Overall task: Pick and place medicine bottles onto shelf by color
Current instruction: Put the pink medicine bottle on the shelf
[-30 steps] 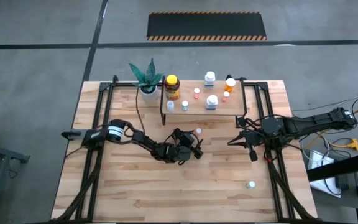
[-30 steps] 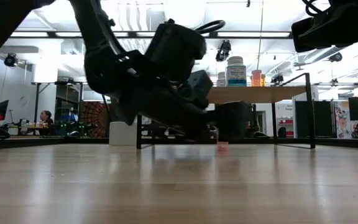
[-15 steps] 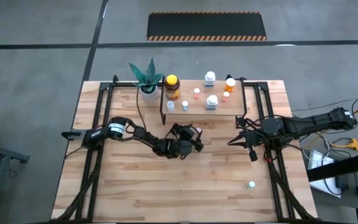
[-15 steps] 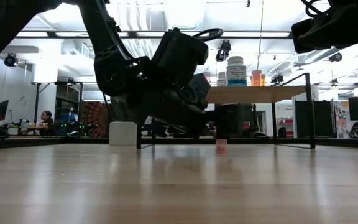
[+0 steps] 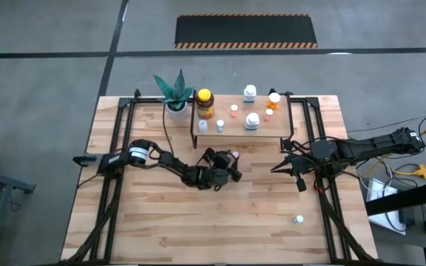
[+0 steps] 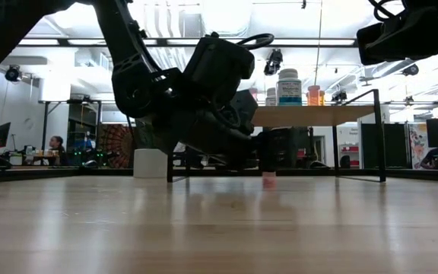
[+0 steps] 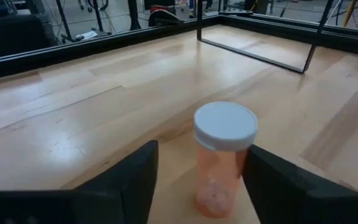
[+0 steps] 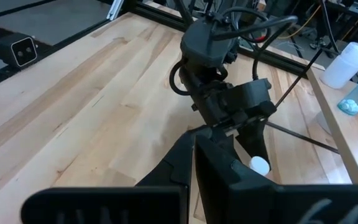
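Note:
A small pinkish bottle with a white cap stands upright on the tabletop, just in front of the shelf; it also shows in the low view. My left gripper is open, low over the table, with a finger on either side of this bottle. On the shelf stand an amber bottle with a yellow cap, an orange one and several small white ones. My right gripper is shut on nothing, held high near the table's right side. My left gripper comes in nearly level, its fingers flanking the bottle's body. One finger stands right against the bottle's side, and I cannot tell whether it touches. The other finger is clearly apart. The bottle rests upright on the table.
A white pot with a green plant stands left of the shelf. One small bottle lies alone near the table's front right. The shelf's black legs rise just beyond the bottle. Bare wood stretches across the near half of the table.
My left gripper has edged toward the shelf, so the small bottle that stood just beyond its fingertips now stands between them. The bottle has not moved.

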Available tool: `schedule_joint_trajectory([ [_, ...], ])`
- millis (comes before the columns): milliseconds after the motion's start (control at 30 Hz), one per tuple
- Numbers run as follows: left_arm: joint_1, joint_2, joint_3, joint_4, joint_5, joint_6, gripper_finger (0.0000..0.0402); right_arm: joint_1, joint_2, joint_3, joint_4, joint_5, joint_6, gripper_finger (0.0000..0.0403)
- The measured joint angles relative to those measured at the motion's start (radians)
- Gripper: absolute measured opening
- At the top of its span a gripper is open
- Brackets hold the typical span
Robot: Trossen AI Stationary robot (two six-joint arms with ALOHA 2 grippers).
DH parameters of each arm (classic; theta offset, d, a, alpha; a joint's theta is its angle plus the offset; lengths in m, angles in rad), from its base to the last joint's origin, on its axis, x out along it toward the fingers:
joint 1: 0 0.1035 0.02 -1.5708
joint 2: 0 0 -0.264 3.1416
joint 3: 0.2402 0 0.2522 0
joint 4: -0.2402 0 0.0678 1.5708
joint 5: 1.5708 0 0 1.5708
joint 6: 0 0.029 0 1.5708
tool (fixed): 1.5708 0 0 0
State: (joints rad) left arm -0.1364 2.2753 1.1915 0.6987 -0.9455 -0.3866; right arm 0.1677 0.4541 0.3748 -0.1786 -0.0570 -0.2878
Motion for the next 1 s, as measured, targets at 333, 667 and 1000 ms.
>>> schedule_joint_trajectory([
  [333, -0.024, 0.000, -0.003, 0.000, 0.001, 0.012, 0.0143, 0.000, 0.000, -0.003, 0.014, -0.001, 0.012, 0.0011],
  [667, -0.048, -0.004, -0.003, 0.001, 0.000, 0.087, 0.0094, 0.000, 0.001, -0.006, 0.042, 0.006, 0.107, 0.0022],
  [1000, -0.025, -0.005, -0.001, 0.010, 0.032, 0.078, 0.0101, 0.000, 0.001, -0.023, 0.042, 0.009, 0.158, 0.0084],
])
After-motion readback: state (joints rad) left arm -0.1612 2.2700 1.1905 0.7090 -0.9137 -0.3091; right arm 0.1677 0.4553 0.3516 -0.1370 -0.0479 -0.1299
